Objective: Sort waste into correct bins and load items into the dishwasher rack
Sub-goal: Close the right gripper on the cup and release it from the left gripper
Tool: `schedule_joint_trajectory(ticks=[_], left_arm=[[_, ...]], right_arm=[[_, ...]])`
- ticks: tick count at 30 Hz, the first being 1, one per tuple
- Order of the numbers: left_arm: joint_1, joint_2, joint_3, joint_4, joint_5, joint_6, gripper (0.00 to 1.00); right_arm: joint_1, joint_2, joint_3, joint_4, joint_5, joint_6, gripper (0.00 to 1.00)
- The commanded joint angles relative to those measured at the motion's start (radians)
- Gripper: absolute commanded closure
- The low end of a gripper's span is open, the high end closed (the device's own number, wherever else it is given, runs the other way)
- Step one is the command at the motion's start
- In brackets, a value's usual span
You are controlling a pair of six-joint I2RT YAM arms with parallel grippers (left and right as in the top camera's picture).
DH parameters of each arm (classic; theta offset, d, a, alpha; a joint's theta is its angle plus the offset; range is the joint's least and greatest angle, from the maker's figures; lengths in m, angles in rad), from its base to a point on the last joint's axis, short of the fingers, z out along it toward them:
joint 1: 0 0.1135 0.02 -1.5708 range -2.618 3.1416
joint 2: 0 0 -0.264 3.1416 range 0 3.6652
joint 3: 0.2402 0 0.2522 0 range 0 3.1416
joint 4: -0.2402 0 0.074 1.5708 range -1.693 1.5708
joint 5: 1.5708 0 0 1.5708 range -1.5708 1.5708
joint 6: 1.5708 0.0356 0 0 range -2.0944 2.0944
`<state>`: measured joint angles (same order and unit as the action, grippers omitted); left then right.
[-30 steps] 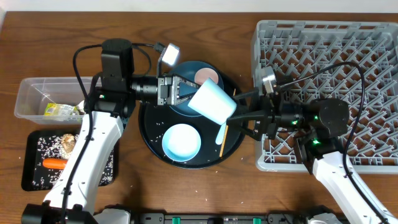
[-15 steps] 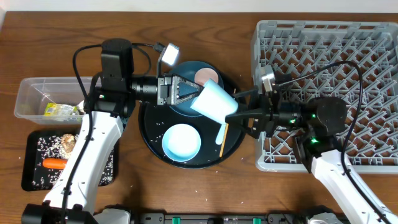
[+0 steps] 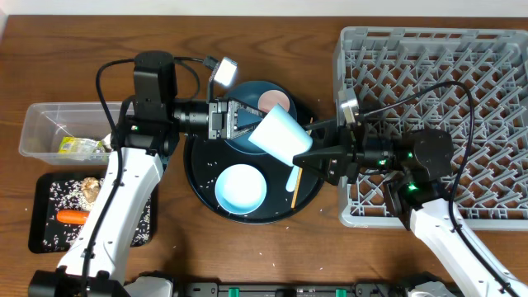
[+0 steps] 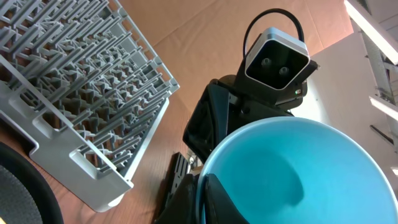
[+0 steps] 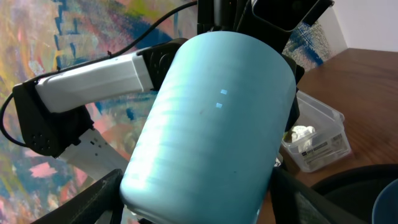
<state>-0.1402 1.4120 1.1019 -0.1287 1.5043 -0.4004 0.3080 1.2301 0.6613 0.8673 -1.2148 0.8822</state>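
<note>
The grey plastic rack [image 3: 437, 82] fills the right side of the wooden table, a square crate with a lattice of upright pegs. Left of it lies a round black tray [image 3: 200, 169] with a smooth raised rim. At the far left stands a clear rectangular tub [image 3: 41, 124], with a shallow black tray [image 3: 49, 194] speckled with rice grains just below it.

On the round tray are a dark blue plate [image 3: 252, 89] with a small pink cup [image 3: 273, 101] on it, a pale round bowl [image 3: 241, 187] and a thin wooden chopstick [image 3: 294, 186].

The light-blue cup [image 3: 280, 136], smooth and tapered, hangs tilted above the round tray between the two arms. The left gripper [image 3: 256, 124] is pinched tight on its rim, one finger inside the mouth. The right gripper [image 3: 305, 147] stands wide, a finger on either side of the cup's body; whether they press on it cannot be told.

A crinkled yellow-green wrapper [image 3: 78, 147] lies in the tub, and an orange carrot [image 3: 73, 217] on the shallow tray.
</note>
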Motion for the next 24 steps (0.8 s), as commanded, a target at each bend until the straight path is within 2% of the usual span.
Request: schedule_joint_trajectory(ticks=[1, 11, 16, 24], left_arm=[[-0.003, -0.002, 0.015, 0.004, -0.005, -0.005, 0.93], [-0.003, -0.002, 0.015, 0.004, -0.005, -0.005, 0.93], [-0.003, -0.002, 0.015, 0.004, -0.005, -0.005, 0.93], [-0.003, -0.002, 0.015, 0.005, -0.005, -0.005, 0.93]], right_arm=[[0.021, 0.001, 0.017, 0.005, 0.015, -0.024, 0.3], [0.021, 0.001, 0.015, 0.004, 0.034, -0.024, 0.3], [0.021, 0.001, 0.014, -0.001, 0.034, -0.027, 0.26], [0.031, 0.001, 0.013, -0.121, 0.043, -0.109, 0.28]])
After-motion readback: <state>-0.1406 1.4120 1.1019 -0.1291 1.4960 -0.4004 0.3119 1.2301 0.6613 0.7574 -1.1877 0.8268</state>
